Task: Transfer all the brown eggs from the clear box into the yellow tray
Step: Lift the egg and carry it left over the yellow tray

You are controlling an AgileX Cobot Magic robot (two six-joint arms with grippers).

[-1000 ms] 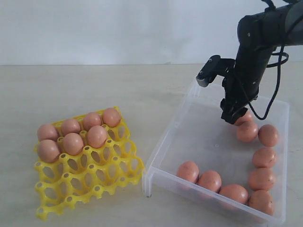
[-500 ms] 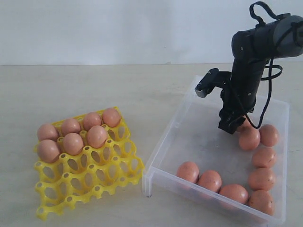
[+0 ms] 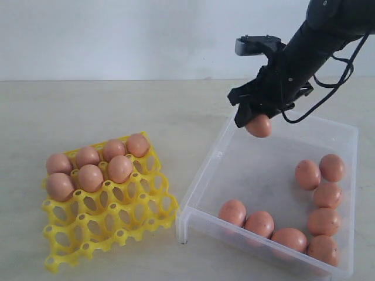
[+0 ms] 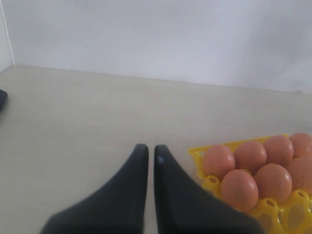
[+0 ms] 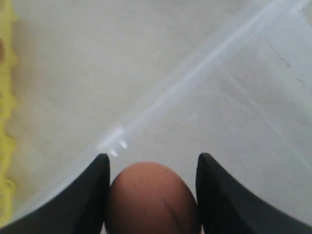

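My right gripper (image 3: 256,121) is shut on a brown egg (image 3: 259,126) and holds it in the air above the far left part of the clear box (image 3: 206,172). In the right wrist view that egg (image 5: 152,197) sits between the two dark fingers, over the box's rim (image 5: 195,85). Several more brown eggs (image 3: 307,174) lie along the box's right and near sides. The yellow tray (image 3: 126,219) at the left holds several eggs (image 3: 91,177) in its far rows. My left gripper (image 4: 150,148) is shut and empty, well above the table beside the tray (image 4: 273,209).
The beige table (image 3: 117,111) runs back to a white wall. The dark right arm (image 3: 319,41) with its cable reaches in from the upper right. The near cups of the tray stand without eggs.
The right gripper has lifted one egg out of the cluster at the box's right side and carried it up and to the left, toward the box's far left wall. The left gripper is out of the exterior view throughout.
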